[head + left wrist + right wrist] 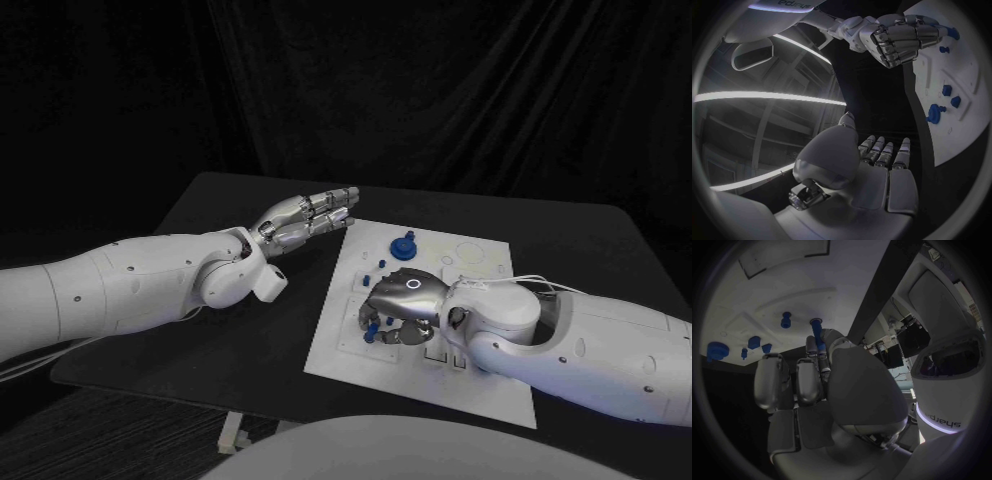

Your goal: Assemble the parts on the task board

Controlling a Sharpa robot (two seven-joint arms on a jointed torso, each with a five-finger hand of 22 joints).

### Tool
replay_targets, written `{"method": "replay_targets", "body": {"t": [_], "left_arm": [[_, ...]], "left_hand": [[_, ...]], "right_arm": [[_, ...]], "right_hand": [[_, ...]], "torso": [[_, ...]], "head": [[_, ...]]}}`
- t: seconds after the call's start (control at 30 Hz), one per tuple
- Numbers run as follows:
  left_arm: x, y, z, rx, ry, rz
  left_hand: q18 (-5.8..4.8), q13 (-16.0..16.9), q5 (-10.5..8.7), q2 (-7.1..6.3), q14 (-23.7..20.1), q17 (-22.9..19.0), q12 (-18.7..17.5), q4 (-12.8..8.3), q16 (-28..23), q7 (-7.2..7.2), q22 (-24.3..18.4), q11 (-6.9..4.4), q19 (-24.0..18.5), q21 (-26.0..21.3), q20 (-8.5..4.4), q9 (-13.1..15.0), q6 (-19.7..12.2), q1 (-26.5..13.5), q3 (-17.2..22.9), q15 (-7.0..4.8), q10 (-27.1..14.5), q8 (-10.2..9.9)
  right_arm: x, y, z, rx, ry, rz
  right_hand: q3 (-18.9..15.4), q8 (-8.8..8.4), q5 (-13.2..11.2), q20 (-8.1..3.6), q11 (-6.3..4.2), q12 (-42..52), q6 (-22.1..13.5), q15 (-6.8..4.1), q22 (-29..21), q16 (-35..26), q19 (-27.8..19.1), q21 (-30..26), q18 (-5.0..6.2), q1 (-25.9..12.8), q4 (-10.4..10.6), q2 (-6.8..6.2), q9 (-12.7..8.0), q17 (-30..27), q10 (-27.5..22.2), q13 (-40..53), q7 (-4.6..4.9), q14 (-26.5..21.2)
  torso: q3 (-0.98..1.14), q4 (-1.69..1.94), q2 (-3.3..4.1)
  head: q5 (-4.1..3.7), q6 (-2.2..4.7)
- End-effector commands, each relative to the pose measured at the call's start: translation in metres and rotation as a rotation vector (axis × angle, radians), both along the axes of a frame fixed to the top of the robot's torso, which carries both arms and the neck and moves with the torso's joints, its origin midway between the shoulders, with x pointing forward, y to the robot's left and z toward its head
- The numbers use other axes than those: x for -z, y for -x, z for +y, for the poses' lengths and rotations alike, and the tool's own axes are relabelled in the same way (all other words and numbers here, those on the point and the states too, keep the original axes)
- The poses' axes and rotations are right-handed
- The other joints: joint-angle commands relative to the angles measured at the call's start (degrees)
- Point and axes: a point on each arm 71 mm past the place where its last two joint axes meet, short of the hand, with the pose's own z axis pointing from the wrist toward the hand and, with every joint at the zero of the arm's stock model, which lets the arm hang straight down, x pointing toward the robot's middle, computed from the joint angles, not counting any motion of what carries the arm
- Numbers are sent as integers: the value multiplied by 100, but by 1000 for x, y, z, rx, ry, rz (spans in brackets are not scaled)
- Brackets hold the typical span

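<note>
Now we see the right robot hand (400,300) pinching a slim blue part (817,338) over the white task board (476,385) mid-tabletop (216,350), while the left robot hand (306,218) hovers beside it, empty, fingers extended.

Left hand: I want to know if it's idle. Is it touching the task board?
Apart. In the head view the left hand hovers open beyond the task board, with black table between them; the left wrist view shows the same gap.

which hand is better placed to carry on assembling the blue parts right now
Right, probably. The right hand is over the task board, its fingers closed around a blue part. The left hand hovers off the board's edge with nothing in it.
</note>
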Motion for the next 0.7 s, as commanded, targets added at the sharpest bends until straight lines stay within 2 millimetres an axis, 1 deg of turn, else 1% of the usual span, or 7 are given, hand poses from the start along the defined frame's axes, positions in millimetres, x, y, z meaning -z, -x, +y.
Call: {"method": "replay_targets", "body": {"t": [0.03,0.7], "left_arm": [[0,1,-2,10,18,6],[1,1,-3,12,16,12]], "left_hand": [[-37,1,43,3,7,6,-22,-1,27,29,9,-12,19,30,21,4,-6,63,48,-26,5,6],[-41,3,72,-8,13,10,-11,-5,39,52,-3,-9,14,27,21,7,10,107,65,-10,7,8]], "right_arm": [[2,0,0,13,13,-7],[9,2,1,15,47,19]], "right_hand": [[50,-27,-21,-4,4,-2,-45,15,1039,4,-30,-22,86,31,0,-17,11,-2,50,1,-3,33],[90,-45,-37,-1,14,-37,-75,19,1021,-33,-58,-80,98,37,-27,-28,16,-68,7,-11,-8,7]], "torso": [[0,2,1],[0,-1,2]], "head": [[-4,-1],[-8,-1]]}}
